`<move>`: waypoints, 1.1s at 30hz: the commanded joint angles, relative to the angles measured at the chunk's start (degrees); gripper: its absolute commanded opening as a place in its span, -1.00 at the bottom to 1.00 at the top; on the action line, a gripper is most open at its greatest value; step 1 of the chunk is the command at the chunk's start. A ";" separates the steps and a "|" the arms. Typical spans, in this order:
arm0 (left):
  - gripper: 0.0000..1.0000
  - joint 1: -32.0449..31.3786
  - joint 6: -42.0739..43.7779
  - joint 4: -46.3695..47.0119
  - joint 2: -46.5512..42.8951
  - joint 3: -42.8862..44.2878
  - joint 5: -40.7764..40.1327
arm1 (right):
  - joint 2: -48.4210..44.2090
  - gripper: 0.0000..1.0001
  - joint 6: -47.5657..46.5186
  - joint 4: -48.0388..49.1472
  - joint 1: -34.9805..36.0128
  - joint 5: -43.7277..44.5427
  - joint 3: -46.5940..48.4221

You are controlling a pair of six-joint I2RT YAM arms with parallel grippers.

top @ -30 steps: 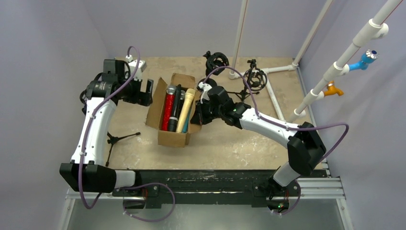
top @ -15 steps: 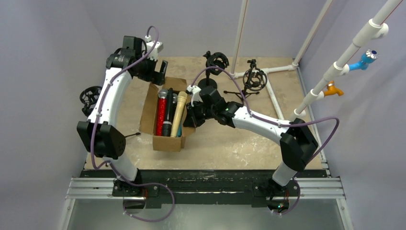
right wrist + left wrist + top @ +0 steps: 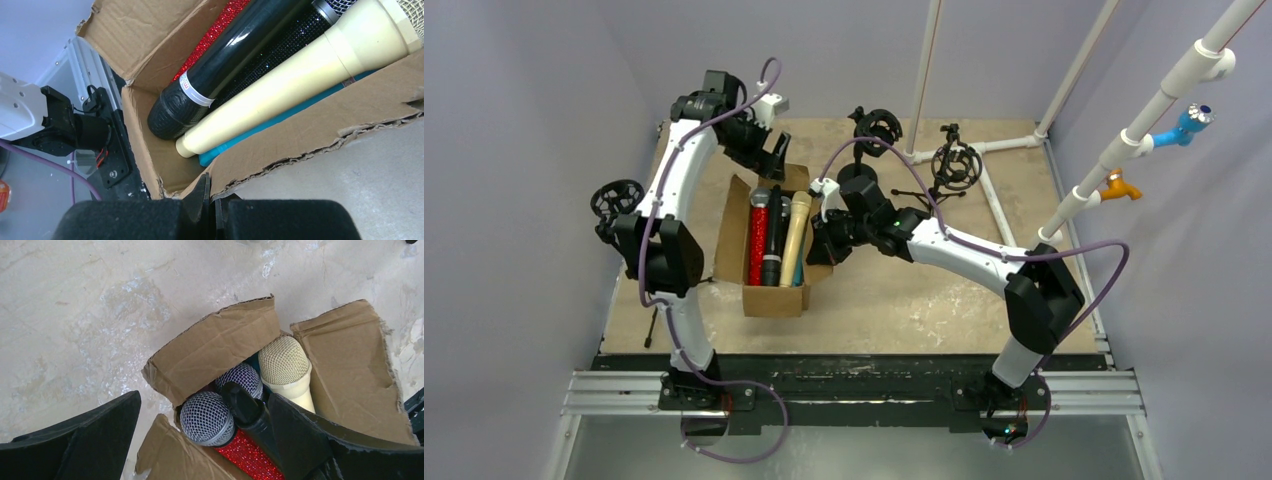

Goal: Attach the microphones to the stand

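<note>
Several microphones lie side by side in a brown cardboard box: a glittery red one, a black one and a cream one, with a teal one underneath. My left gripper hangs open over the box's far end, and its fingers are still above the microphone heads, around nothing. My right gripper is shut on the box's right wall. Black stands with ring mounts are at the back and at the left.
White pipe frames rise at the back right, with blue and orange fittings. A small black tripod lies by the left arm's base link. Box flaps stick up around the microphone heads.
My left arm has swung from the left of the box up to its far end. The box, held by the right gripper, has slid a little left.
</note>
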 commanded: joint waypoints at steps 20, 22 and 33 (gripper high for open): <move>1.00 6.11 -14.21 4.42 9.09 4.38 18.66 | 1.23 -1.00 -7.51 -0.98 1.03 -8.50 -0.46; 1.00 7.03 -15.11 4.56 9.11 3.79 22.81 | 1.27 -1.00 -7.64 -0.62 1.03 -8.63 -0.61; 1.00 8.32 -8.17 1.66 6.91 -0.31 32.81 | 2.03 -1.00 -6.86 0.68 1.03 -8.83 -0.03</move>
